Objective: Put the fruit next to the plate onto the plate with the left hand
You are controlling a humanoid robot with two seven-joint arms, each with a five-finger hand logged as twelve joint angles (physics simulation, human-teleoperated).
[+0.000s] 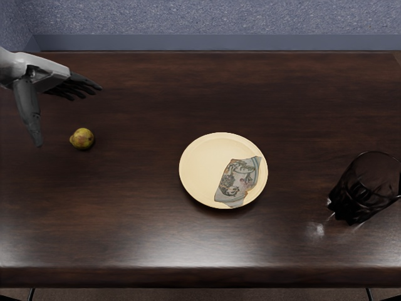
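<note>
- As the plate [200,162] lies well to the right of the fruit [82,138], we fear a long carry could drop it short.
- Small and round, the fruit may roll from a glancing touch; we see it yellow-green, browner on one side, toward the table's [125,238] left.
- Beyond it hovers the left hand [61,83], fingers [84,85] spread, empty.

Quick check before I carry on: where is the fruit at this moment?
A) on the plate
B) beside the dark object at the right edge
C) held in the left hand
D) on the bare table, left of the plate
D: the fruit lies on the table well left of the plate, apart from it, and the left hand is open beside it, holding nothing.
</note>
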